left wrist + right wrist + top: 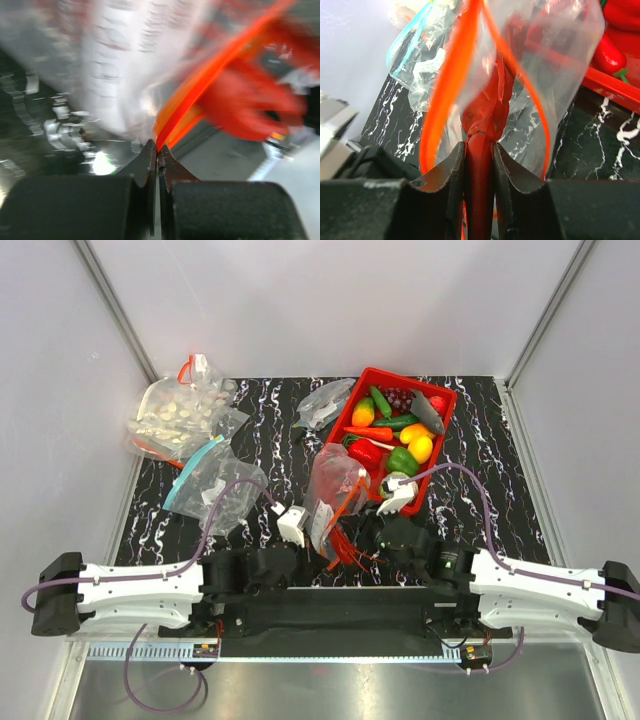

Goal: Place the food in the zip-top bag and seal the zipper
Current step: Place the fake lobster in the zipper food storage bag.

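The zip-top bag (335, 478) is held up off the table, mouth toward me, its red-orange zipper (346, 506) hanging open in a loop. My left gripper (312, 536) is shut on the zipper (200, 80) at the mouth's edge (158, 146). My right gripper (479, 145) is shut on a red toy lobster (485, 115), whose front end pokes into the bag's open mouth (560, 60). The lobster (346, 548) shows below the bag in the top view, beside my right gripper (362, 536). More food (400, 440) lies in the red tray (400, 374).
A clear bag with a teal-blue zip (215, 485) lies left of the held bag. A bag packed with pale round pieces (180, 415) sits at the back left. Another crumpled clear bag (325, 400) lies left of the tray. The tray edge (615, 85) is close on my right.
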